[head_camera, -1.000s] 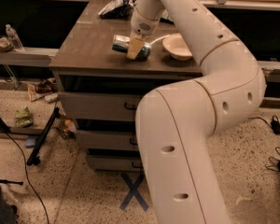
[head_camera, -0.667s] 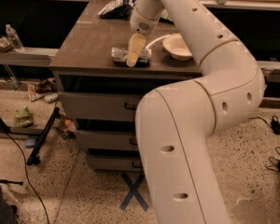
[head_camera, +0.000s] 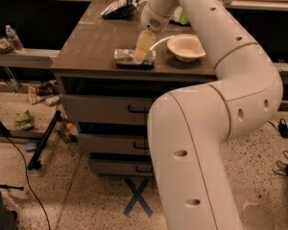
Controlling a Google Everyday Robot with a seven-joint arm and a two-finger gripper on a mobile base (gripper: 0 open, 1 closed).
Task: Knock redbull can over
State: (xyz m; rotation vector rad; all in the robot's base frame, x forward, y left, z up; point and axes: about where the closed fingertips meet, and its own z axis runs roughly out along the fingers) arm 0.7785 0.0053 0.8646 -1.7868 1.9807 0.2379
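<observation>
Camera view showed the redbull can (head_camera: 126, 56) lying flat near the front edge of the desk (head_camera: 86, 47); job looked done. Jaws hung over it; I couldn't tell if spread.

Gripper (head_camera: 142, 51) sits at the redbull can (head_camera: 124, 56); no lettering readable there. Only sign: a blue X (head_camera: 137, 202) on the floor (head_camera: 86, 195), well below the gripper.
</observation>
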